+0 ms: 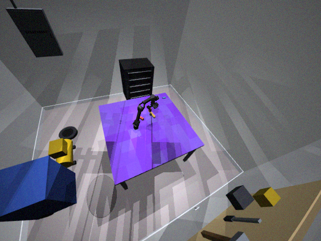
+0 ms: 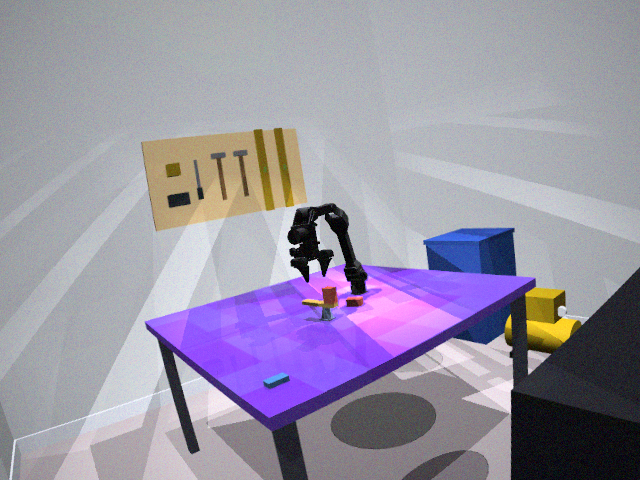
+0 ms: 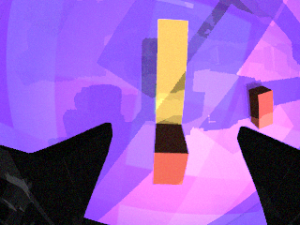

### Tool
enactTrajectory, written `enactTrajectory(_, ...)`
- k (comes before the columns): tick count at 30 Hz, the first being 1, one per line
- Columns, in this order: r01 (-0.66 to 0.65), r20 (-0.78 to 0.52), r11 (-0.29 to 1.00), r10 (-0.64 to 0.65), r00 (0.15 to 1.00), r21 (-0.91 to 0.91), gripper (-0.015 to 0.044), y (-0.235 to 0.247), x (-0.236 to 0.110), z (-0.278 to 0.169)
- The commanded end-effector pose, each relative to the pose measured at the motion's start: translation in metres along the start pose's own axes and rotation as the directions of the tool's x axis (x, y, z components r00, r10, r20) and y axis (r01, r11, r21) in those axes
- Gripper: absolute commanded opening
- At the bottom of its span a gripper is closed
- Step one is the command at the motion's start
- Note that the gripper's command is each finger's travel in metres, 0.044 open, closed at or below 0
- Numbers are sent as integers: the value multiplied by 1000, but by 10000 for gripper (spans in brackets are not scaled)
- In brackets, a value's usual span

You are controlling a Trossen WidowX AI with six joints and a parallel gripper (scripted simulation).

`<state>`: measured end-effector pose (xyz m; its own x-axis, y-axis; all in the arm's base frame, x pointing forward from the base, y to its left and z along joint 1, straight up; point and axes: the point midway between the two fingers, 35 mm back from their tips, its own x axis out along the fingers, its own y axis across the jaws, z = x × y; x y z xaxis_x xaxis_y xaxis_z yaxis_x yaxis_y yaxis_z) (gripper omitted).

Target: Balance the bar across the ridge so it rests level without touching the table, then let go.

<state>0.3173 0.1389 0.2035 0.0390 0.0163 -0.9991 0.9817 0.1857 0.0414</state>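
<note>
The bar (image 2: pixel 312 302) (image 3: pixel 172 66) (image 1: pixel 153 115) is yellow with a red-orange block on one end. It lies across the small grey ridge (image 2: pixel 326 313) on the purple table (image 2: pixel 423 315) (image 1: pixel 145 158). It looks about level, with both ends off the table top. My gripper (image 2: pixel 315 274) (image 3: pixel 178 131) (image 1: pixel 151 106) is open and empty. It hangs a little above the bar, with its fingers wide apart on either side and clear of it. The wrist view hides the ridge under the bar.
A small red block (image 2: pixel 354 301) (image 3: pixel 261 107) (image 1: pixel 141 118) lies on the table near the arm's base. A small blue block (image 2: pixel 276 380) (image 1: pixel 163 97) lies near a table corner. A black drawer cabinet (image 1: pixel 136 78), a blue box (image 2: pixel 473 253) and a yellow machine (image 2: pixel 542 320) stand on the floor around the table.
</note>
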Motion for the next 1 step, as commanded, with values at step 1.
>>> enactTrajectory(1, 2, 1, 1000, -2, 1000, 0, 440, 0, 0, 0)
